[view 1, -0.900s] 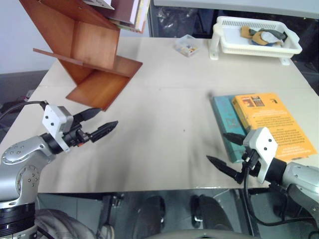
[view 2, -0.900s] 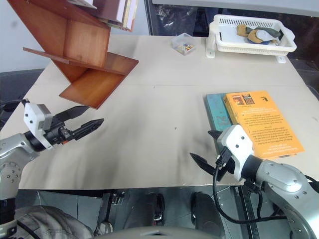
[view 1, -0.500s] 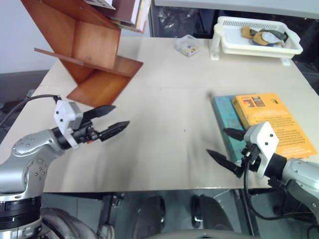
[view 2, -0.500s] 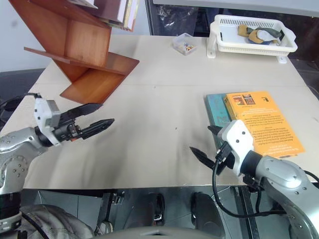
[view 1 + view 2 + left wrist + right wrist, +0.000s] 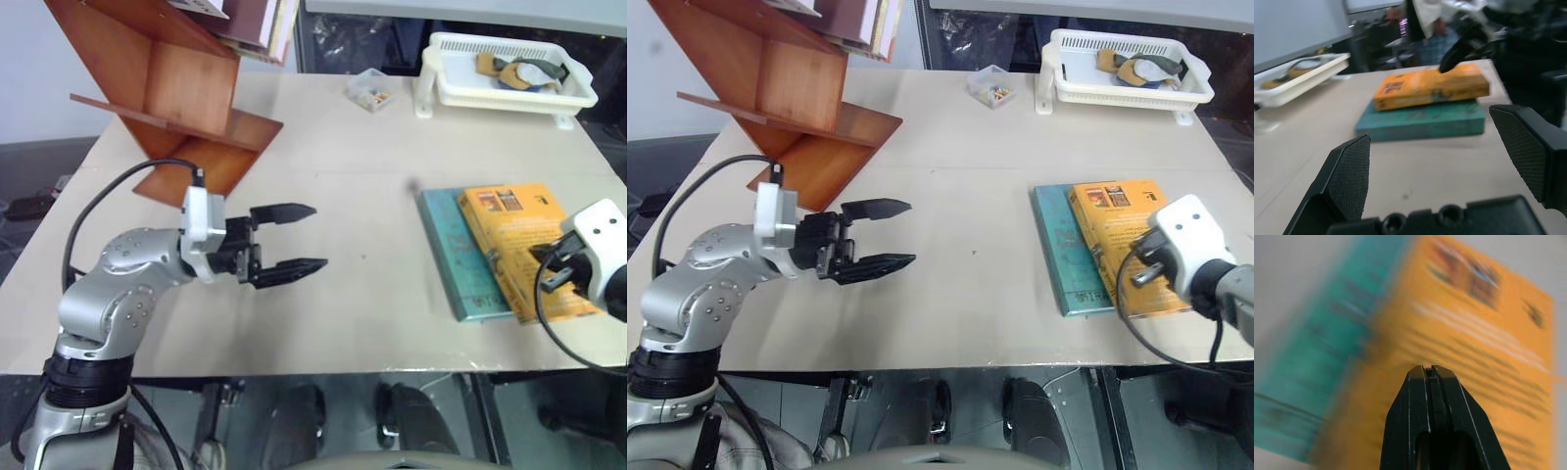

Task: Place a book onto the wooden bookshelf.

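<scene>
Orange book (image 5: 517, 250) lies flat on a teal book (image 5: 454, 257) at the tabletop's (image 5: 362, 147) right side. Right hand (image 5: 1428, 371) is pinched fully together, empty, tips over the orange cover. Left hand (image 5: 292, 238) is spread wide, empty, mid-tabletop, pointing toward the books. Wooden bookshelf (image 5: 167, 93) sits far left.

Left tool (image 5: 299, 238) gapes wide, pointing right; right tool (image 5: 1429, 373) pressed closed, angled downward
</scene>
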Controlling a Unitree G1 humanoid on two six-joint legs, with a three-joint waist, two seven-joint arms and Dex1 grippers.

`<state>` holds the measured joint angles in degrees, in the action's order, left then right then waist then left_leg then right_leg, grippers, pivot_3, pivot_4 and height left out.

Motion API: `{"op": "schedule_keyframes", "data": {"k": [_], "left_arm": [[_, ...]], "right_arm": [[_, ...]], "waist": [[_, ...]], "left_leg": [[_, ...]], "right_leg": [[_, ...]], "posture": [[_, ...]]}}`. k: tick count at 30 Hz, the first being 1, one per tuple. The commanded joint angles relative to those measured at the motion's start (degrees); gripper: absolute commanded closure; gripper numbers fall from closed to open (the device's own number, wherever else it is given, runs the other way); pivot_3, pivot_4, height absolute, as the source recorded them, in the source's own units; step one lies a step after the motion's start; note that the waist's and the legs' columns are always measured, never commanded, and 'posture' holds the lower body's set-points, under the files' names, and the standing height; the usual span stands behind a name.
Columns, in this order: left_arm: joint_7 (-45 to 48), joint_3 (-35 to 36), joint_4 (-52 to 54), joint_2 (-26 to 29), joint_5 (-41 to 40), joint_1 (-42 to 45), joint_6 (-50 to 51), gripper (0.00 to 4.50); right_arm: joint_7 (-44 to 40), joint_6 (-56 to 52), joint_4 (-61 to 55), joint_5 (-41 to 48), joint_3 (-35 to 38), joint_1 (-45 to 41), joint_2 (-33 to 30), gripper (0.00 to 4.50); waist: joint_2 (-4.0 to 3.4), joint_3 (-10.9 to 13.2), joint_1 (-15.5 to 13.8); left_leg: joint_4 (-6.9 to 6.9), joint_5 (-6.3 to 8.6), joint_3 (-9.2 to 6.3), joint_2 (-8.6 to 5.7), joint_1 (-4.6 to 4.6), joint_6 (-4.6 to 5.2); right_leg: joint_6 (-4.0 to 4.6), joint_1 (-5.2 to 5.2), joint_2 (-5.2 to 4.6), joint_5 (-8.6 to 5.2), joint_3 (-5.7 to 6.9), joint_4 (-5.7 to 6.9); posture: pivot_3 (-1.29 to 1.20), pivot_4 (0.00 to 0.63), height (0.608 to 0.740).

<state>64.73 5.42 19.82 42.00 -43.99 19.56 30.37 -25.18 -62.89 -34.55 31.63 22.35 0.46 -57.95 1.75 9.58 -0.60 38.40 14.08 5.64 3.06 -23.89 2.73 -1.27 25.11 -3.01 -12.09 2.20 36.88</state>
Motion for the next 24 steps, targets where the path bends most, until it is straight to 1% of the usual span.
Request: {"op": "schedule_keyframes", "data": {"k": [1,5,8,10,16,24], "left_arm": [[0.73,-0.43,0.31,-0.39,0.37,1.39,-1.20,0.00],[0.75,-0.77,0.17,-0.72,0.92,1.20,-1.61,0.00],[0.21,-0.45,0.50,-0.79,1.04,0.78,-1.52,0.00],[-0.27,-0.14,0.86,-0.74,0.87,0.46,-1.29,0.00],[-1.50,0.51,1.76,-0.30,0.76,-1.29,-0.71,0.00],[-3.12,0.76,2.99,-0.07,0.30,-2.96,0.02,0.00]], "right_arm": [[-2.63,2.78,4.71,-3.43,-5.50,-1.38,-2.30,4.43],[-4.89,6.02,7.84,-6.28,-13.06,-3.29,-1.50,4.43],[-5.26,6.06,7.24,-6.40,-16.20,-6.22,0.93,4.43],[-5.23,5.61,6.99,-6.92,-17.93,-8.02,2.28,4.43],[-4.69,2.77,6.27,-7.67,-21.43,-12.78,5.96,4.43],[-4.98,0.82,1.87,-7.40,-23.05,-14.00,9.22,4.43]], "waist": [[0.00,0.00,0.02],[0.21,-0.14,0.16],[0.55,-0.35,0.72],[0.56,-0.36,1.08],[0.61,-0.39,1.71],[0.60,-0.39,1.40]], "left_leg": [[-0.01,0.00,0.00,0.01,0.02,0.00],[0.02,0.00,-0.02,0.08,0.11,0.00],[0.05,0.00,-0.05,0.14,0.21,0.00],[0.10,0.00,-0.09,0.21,0.22,0.00],[0.09,0.00,-0.09,0.23,0.29,-0.01],[0.09,0.00,-0.12,0.24,0.26,-0.01]], "right_leg": [[0.00,0.00,0.02,0.00,-0.01,0.00],[0.00,-0.06,0.11,0.01,-0.02,0.01],[0.00,-0.19,0.11,0.01,-0.01,0.01],[0.00,-0.24,0.10,0.01,-0.01,0.01],[0.01,-0.30,0.13,0.02,-0.03,0.02],[0.02,-0.30,0.05,0.02,0.01,0.02]], "posture": [[0.00,0.150,0.740],[0.00,0.150,0.740],[0.00,0.150,0.740],[0.00,0.150,0.740],[0.00,0.150,0.740],[0.00,0.150,0.740]]}}
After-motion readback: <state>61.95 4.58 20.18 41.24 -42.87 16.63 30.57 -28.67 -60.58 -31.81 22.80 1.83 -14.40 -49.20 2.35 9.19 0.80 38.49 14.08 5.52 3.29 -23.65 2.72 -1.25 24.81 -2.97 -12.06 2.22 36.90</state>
